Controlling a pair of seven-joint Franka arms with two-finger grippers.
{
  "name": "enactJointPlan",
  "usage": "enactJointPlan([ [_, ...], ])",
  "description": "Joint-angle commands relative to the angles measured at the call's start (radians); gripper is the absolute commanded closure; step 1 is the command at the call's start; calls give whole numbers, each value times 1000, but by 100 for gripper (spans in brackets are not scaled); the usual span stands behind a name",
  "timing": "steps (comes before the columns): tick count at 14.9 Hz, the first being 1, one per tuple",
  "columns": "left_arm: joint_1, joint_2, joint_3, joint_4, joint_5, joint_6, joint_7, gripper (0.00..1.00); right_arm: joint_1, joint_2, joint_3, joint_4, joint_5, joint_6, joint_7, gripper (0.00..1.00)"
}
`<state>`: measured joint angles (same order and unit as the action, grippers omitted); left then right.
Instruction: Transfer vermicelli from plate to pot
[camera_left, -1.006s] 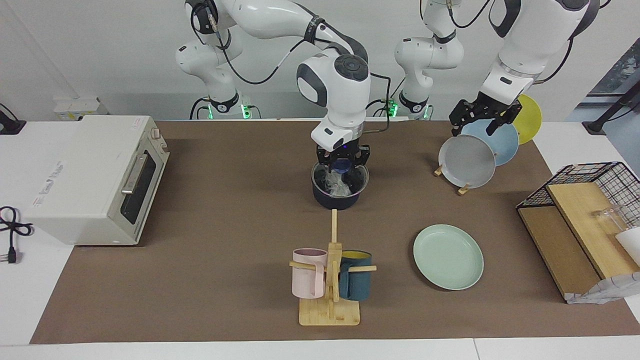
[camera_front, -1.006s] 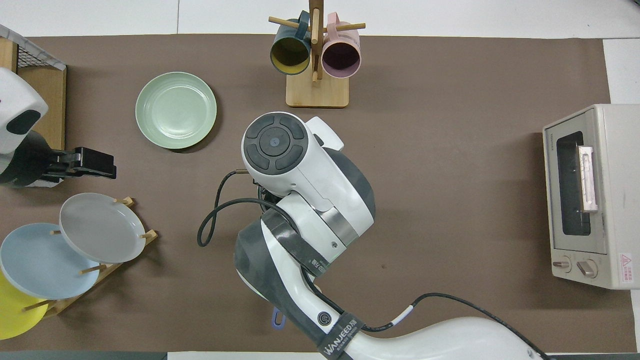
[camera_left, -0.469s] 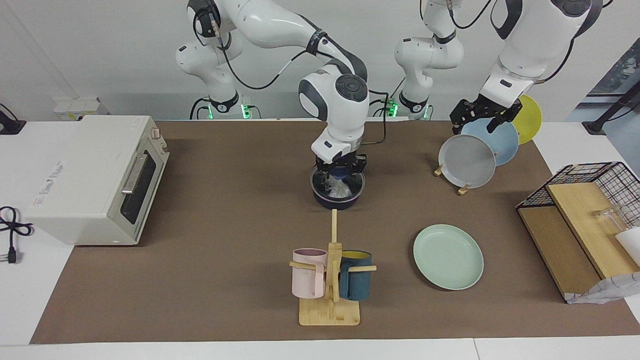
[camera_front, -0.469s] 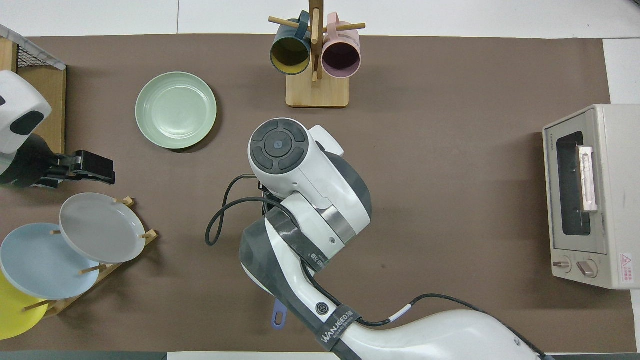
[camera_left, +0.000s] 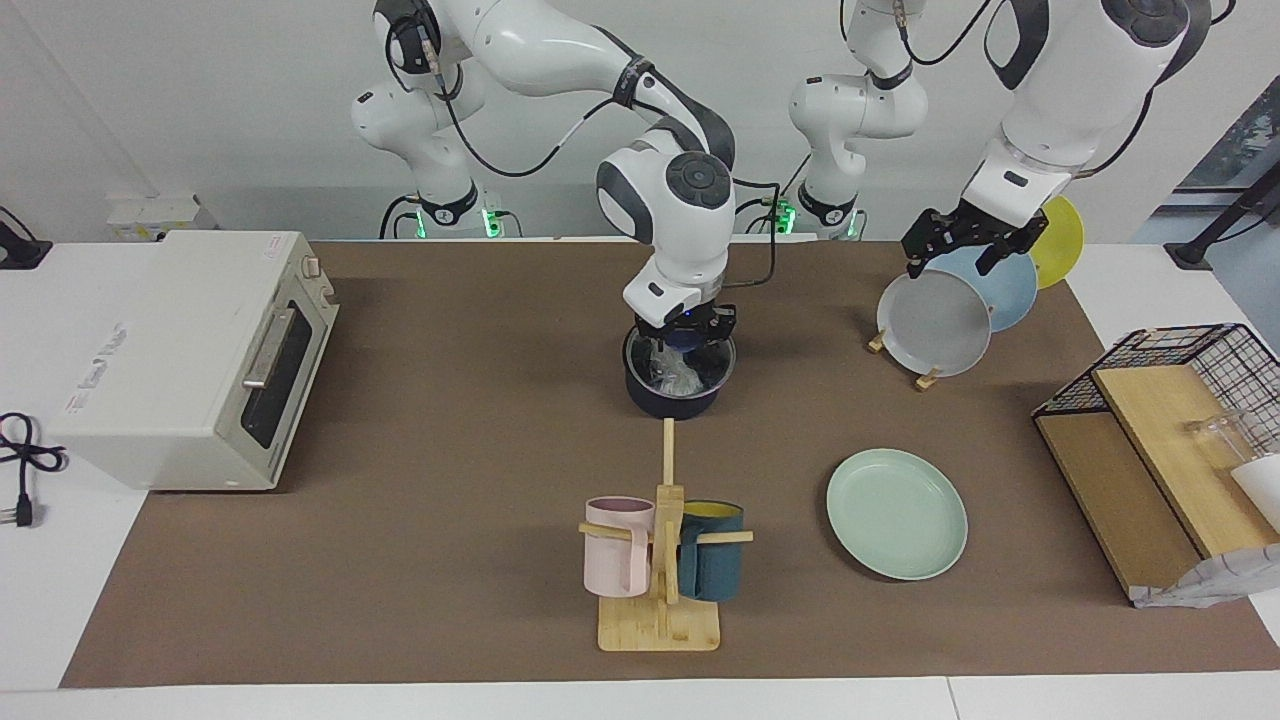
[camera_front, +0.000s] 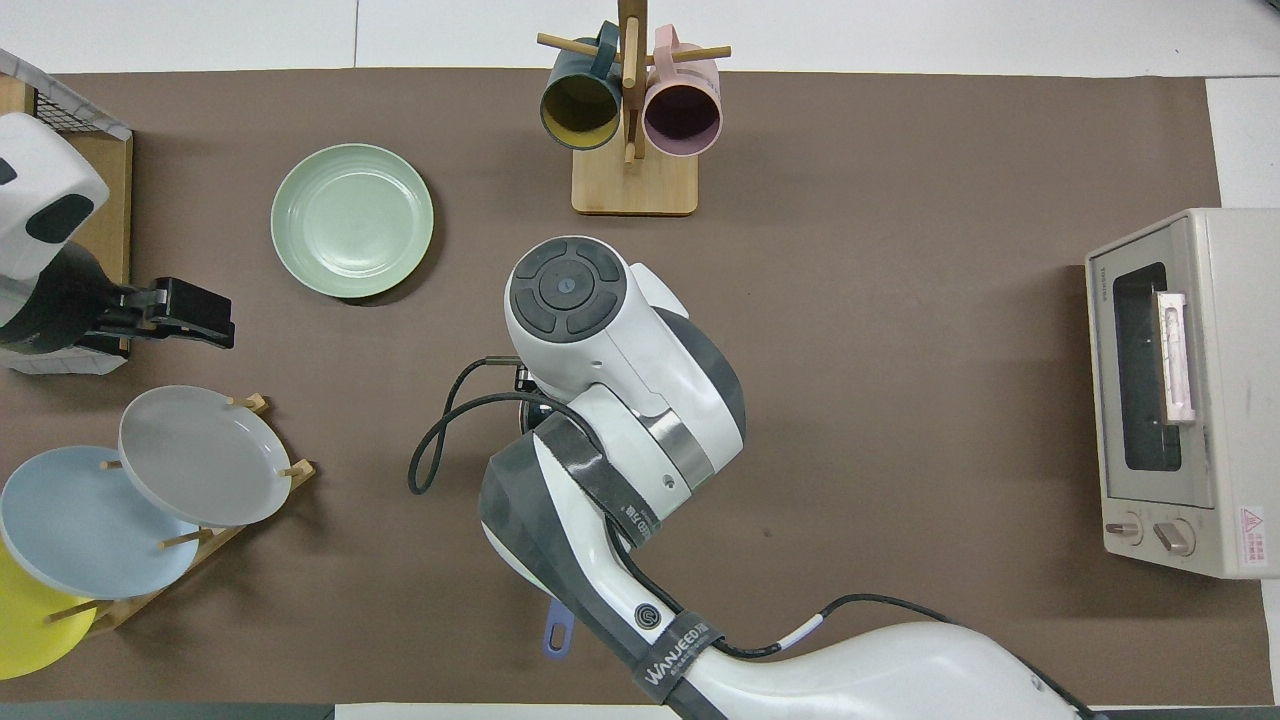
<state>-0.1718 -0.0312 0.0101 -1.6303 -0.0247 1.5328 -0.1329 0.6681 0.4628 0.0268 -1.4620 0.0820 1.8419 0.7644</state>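
Observation:
The dark pot (camera_left: 672, 396) stands mid-table, toward the robots. The whitish vermicelli (camera_left: 675, 372) lies inside it. My right gripper (camera_left: 683, 332) hangs just over the pot's mouth, fingers closed on something. In the overhead view the right arm hides the pot and only the blue handle's tip (camera_front: 556, 636) shows. The mint-green plate (camera_left: 897, 513) lies bare, farther from the robots, toward the left arm's end; it also shows in the overhead view (camera_front: 352, 221). My left gripper (camera_left: 965, 243) (camera_front: 190, 312) waits open over the plate rack.
A rack holds grey (camera_left: 933, 322), light-blue (camera_left: 1005, 283) and yellow (camera_left: 1060, 238) plates. A wooden mug tree (camera_left: 660, 560) with pink and teal mugs stands farther out than the pot. A toaster oven (camera_left: 190, 355) is at the right arm's end, a wire basket (camera_left: 1180, 400) at the left arm's.
The right arm's wrist has shifted a little over the pot, with the vermicelli staying in the pot. The left gripper has drifted slightly above the rack.

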Motion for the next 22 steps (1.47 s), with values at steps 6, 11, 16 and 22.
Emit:
enactJointPlan([
  [6,63,-10,-49,21,12,-26,19,0,1,-55,-1,-84,24,31,18,79],
  [11,54,-12,-47,14,12,-10,16,0,1,-56,-1,-96,24,57,19,49],
  [16,60,-15,-47,6,12,0,21,0,-8,-53,-4,-81,-17,63,7,0],
  [22,52,-19,-44,-6,12,3,13,0,-102,-90,-10,25,-113,11,-26,0],
])
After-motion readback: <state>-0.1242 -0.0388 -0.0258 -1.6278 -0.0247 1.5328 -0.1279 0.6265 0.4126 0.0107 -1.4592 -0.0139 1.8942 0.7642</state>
